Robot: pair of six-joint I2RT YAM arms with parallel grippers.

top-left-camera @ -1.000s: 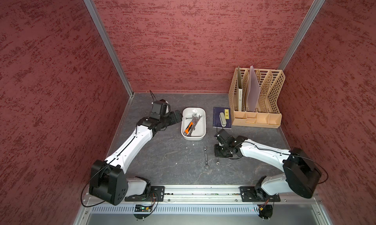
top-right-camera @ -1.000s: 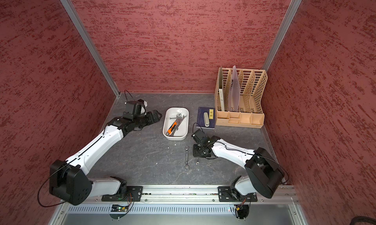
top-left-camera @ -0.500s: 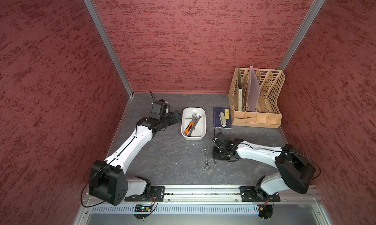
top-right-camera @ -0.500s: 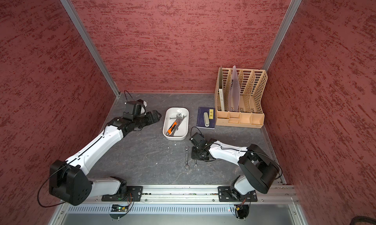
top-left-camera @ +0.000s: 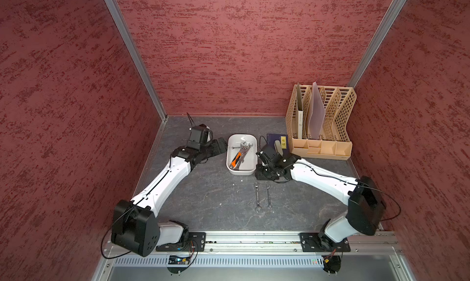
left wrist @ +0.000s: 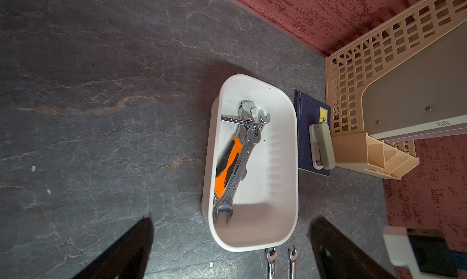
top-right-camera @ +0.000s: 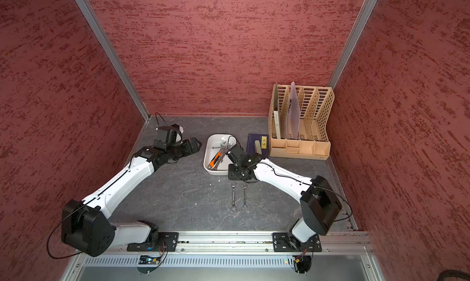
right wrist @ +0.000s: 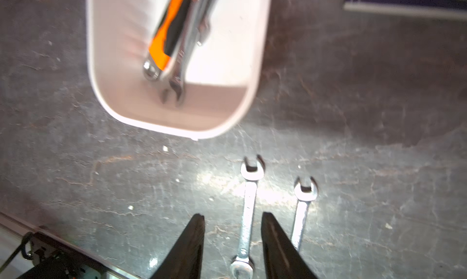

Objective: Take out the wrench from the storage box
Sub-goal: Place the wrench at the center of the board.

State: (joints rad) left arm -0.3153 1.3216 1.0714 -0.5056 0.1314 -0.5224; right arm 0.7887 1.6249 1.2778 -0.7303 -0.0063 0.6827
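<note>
Just before the shallow white plastic storage box lay two slim steel spanners, the right gripper over them, jaws apart and empty. Inside the box an orange-handled adjustable wrench and larger steel spanners lay crossed, so lifting one risked dragging another or tipping the box. Left of it the left gripper gaped, empty.

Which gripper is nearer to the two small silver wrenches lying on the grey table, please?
Right. The right gripper is just by the wrenches' heads; the left gripper is beyond the white plastic tray.
</note>
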